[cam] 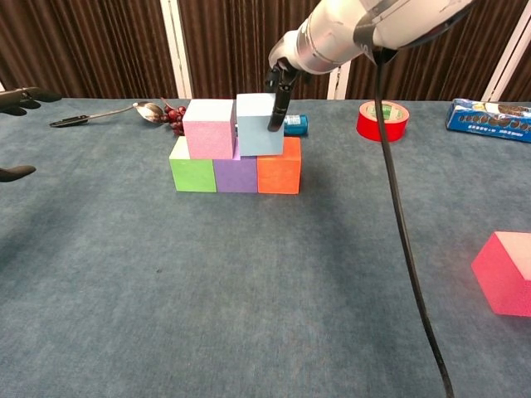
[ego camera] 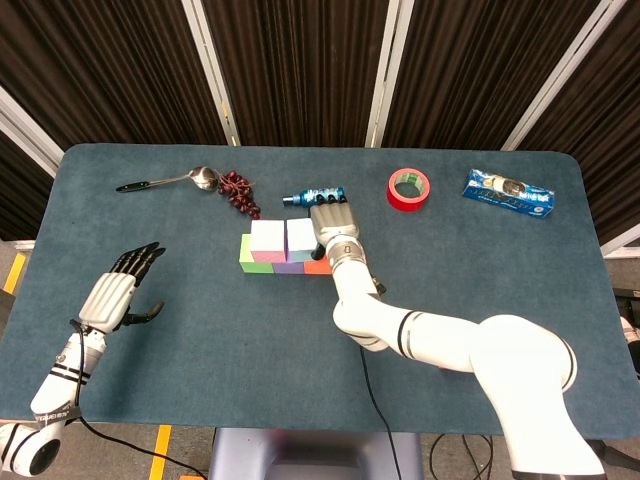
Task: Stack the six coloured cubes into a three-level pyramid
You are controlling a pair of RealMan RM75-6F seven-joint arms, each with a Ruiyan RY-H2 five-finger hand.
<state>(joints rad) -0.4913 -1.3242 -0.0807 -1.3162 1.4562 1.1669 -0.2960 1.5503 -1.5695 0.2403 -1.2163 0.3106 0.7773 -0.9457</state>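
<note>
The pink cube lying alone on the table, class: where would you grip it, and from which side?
Grip the pink cube by two opposite upright faces, coming down from above. It sits flat on the table with nothing beside it, so its sides look free and its flat faces suit the fingers.

Open table (cam: 249,298) in front of block wall (cam: 236,172); no obstacle there. Behind wall: blue bottle (cam: 294,124), grapes (cam: 174,118), spoon (cam: 99,114) crowd far side. Right hand (cam: 280,79) blocks wall's right top, apparently touching light-blue cube (cam: 259,124). Red tape (cam: 382,121) well right.
</note>
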